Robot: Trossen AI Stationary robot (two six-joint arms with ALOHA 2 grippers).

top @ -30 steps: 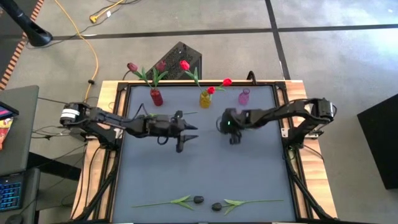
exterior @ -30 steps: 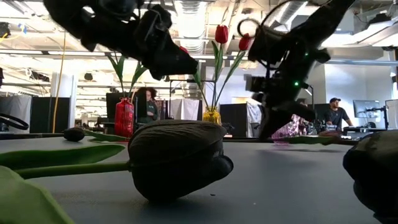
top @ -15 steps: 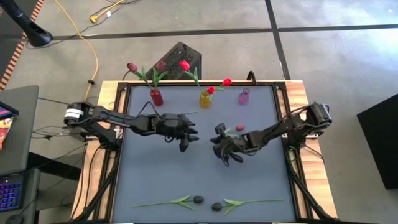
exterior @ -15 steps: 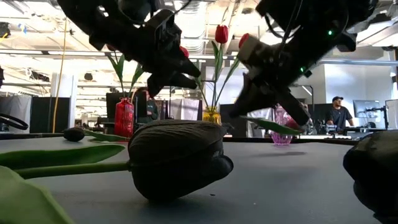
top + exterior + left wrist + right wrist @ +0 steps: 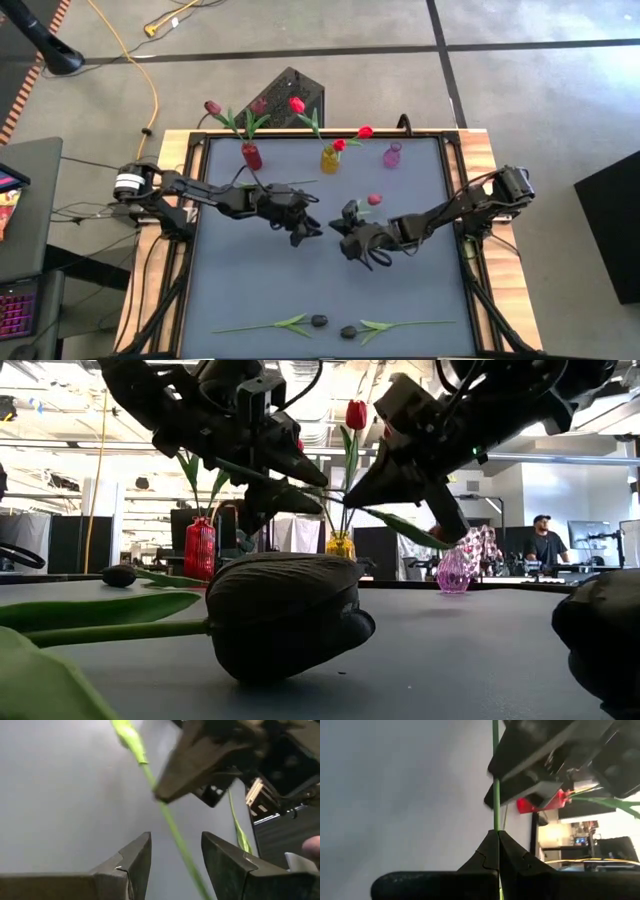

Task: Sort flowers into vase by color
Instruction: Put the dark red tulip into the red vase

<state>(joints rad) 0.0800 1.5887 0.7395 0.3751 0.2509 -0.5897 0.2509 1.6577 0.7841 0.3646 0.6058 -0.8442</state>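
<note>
right gripper [image 5: 347, 236] pinches a red tulip [image 5: 374, 200] mid-table; left gripper [image 5: 311, 229], spread, straddles its stem. several flowers are already in vases [image 5: 329, 159]; two dark tulips [image 5: 319, 321] lie unsorted at the near edge.

I count three vases [image 5: 330, 158] at 12 o'clock on the surface [image 5: 240, 280], two black tulips [image 5: 319, 320] at 6, six red-toned tulips [image 5: 296, 104], two arms.

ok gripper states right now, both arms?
Left gripper: open, fingers either side of the green stem, not clamped.
Right gripper: shut on the stem of the red tulip, held above mid-table.
</note>
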